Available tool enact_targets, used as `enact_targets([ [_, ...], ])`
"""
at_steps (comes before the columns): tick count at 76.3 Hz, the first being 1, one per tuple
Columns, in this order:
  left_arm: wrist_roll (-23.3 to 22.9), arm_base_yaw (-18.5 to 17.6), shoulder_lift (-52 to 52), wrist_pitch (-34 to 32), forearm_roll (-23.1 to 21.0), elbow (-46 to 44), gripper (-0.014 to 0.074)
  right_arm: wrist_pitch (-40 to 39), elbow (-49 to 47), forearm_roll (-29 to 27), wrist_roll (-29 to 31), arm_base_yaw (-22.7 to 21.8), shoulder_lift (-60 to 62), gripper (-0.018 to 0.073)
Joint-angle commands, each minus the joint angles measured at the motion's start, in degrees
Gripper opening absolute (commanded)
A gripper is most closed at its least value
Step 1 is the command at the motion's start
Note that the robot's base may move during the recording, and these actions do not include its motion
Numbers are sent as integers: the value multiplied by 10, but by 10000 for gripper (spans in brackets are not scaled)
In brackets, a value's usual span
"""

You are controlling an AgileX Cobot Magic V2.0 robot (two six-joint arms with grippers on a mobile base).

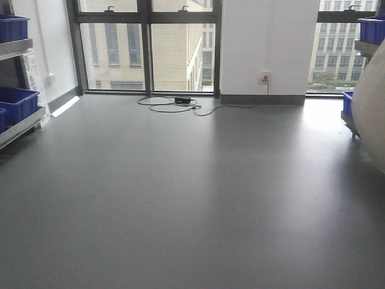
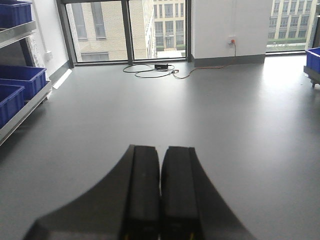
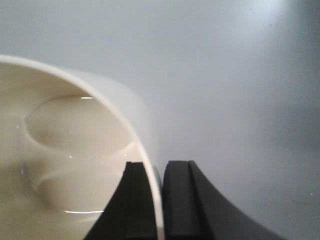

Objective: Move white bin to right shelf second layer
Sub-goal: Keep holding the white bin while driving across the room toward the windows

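**Transport step, bin in hand.** The right claw pinches the thin wall of the glossy cream-white plastic bin just below its rounded rim, one finger inside and one outside. The bin appears held off the grey floor and shows as a pale curved bulk at the right border of the front view. The left claw is pressed together on nothing and points over open floor. Just behind the bin, the steel-framed right shelf carries blue rectangular plastic crates. Only the shelf's edge shows, so its second layer cannot be singled out. The next move probably calls for turning the base toward that shelf, raising the bin level with the second layer, and setting it where no crate sits. Well left of the bin stands a second steel rack, also loaded with blue crates. Far ahead of the bin, a black coiled cable lies on the floor by the windows, the only obstacle seen on the ground.
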State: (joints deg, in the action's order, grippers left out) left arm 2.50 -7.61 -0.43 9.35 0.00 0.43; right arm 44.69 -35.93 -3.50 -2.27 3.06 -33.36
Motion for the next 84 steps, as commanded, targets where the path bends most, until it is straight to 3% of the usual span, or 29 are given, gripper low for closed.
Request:
enact_targets([
  [1,-3,-2,-8,-49,0,21,85,-49,-16,-7,2,-4,0,109],
  [84,-3,-2,-8,-49,0,21,85,-49,-16,-7,2,-4,0,109],
])
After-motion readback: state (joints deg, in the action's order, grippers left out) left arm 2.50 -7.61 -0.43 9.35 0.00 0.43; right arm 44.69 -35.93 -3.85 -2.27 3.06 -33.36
